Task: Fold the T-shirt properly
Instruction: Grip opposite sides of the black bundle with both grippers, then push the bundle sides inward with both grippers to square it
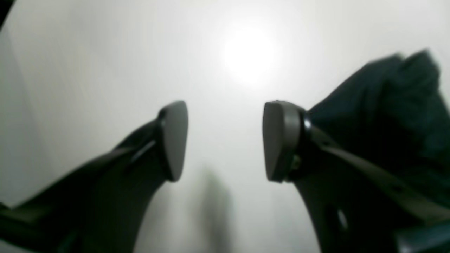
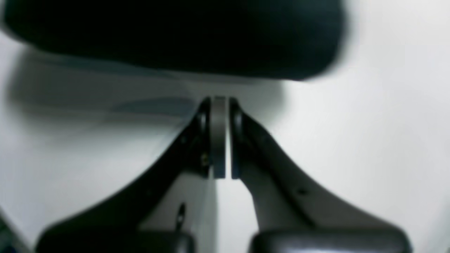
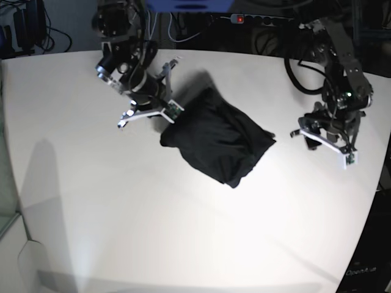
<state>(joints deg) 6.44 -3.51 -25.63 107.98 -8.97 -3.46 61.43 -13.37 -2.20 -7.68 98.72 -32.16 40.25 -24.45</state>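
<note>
a: where's the t-shirt (image 3: pixel 217 141)?

b: bunched in a dark heap mid tabletop (image 3: pixel 122 232), between the 2 arms, not yet flat.

a: the right gripper (image 2: pixel 220 137)?

b: fingers pressed together on nothing, just beside the cloth's edge.

a: and the left gripper (image 1: pixel 225 140)?

b: fingers part open, empty, well apart from the heap, probably ready to reach in.

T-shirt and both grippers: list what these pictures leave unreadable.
- T-shirt: base view shows a dark bundle; folds and sleeves merge into black.
- Right wrist view: the T-shirt is blurred and cut off by the top edge.
- Left wrist view: the left gripper hides part of the T-shirt.
- Right gripper: shut; exact fingertip height above the table unclear.
</note>
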